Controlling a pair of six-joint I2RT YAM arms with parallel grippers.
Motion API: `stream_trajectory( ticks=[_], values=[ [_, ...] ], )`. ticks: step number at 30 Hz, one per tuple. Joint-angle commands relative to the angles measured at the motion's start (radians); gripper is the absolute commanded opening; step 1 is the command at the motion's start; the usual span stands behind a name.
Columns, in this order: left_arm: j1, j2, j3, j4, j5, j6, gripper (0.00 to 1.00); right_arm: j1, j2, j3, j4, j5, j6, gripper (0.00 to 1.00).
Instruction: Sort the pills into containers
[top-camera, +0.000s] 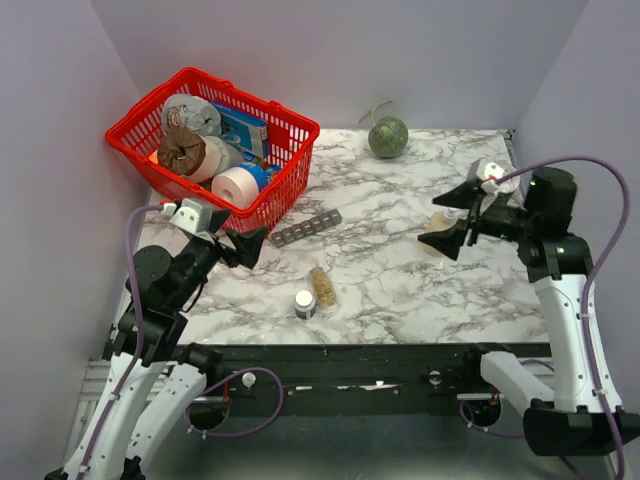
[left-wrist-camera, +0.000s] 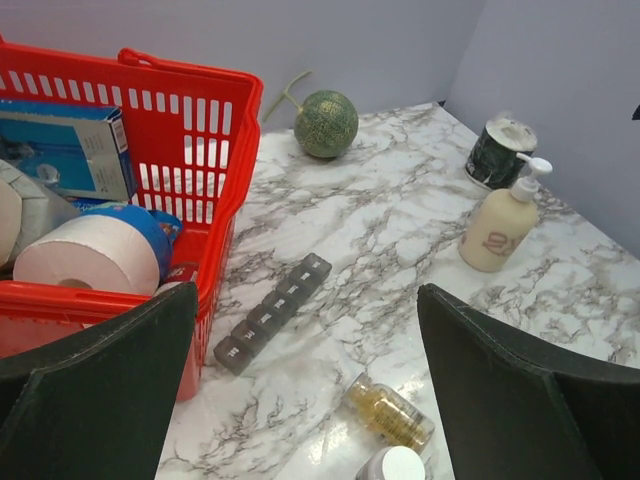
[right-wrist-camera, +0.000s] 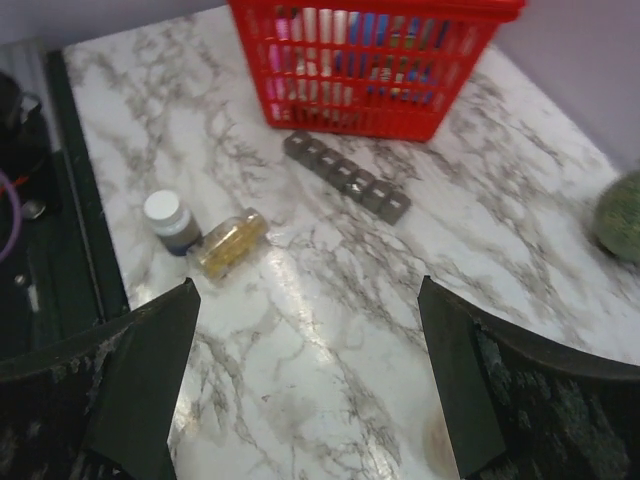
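The clear vial of tan-yellow pills (top-camera: 322, 286) lies on its side on the marble table, also in the left wrist view (left-wrist-camera: 392, 413) and the right wrist view (right-wrist-camera: 227, 243). The dark-grey strip of lidded compartments (top-camera: 306, 228) lies closed beside the red basket; it also shows in the left wrist view (left-wrist-camera: 273, 311) and the right wrist view (right-wrist-camera: 346, 176). My left gripper (top-camera: 246, 246) is open and empty, raised left of the strip. My right gripper (top-camera: 455, 218) is open and empty, raised over the right side of the table.
A small dark white-capped bottle (top-camera: 305, 303) stands next to the vial. A red wire basket (top-camera: 290, 150) of goods sits at the back left. A green melon (top-camera: 388, 137) is at the back. A beige pump bottle (left-wrist-camera: 498, 228) and a dark tin (left-wrist-camera: 501, 152) stand at the right.
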Motion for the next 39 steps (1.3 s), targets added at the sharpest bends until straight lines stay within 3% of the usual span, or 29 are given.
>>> stream_trajectory(
  ticks=[1,8,17,22,29,39],
  values=[
    [-0.001,-0.038,-0.043,-0.007,0.027,-0.007,0.99,0.244,0.067,0.052,-0.198,0.030,-0.334,1.00],
    [-0.001,-0.097,-0.080,-0.055,-0.051,-0.073,0.99,0.681,0.247,0.078,-0.232,0.285,-0.465,1.00],
    [0.001,-0.178,-0.115,-0.121,-0.140,-0.118,0.99,1.014,0.501,0.110,-0.029,0.572,-0.419,1.00],
    [0.001,-0.209,-0.109,-0.162,-0.229,-0.124,0.99,1.071,0.617,0.146,0.116,0.660,-0.347,1.00],
    [0.001,-0.244,-0.109,-0.211,-0.389,-0.165,0.99,1.122,0.713,0.146,0.166,0.690,-0.285,0.96],
    [0.001,-0.249,-0.109,-0.225,-0.424,-0.157,0.99,1.078,0.727,0.172,0.176,0.681,-0.181,0.98]
  ],
)
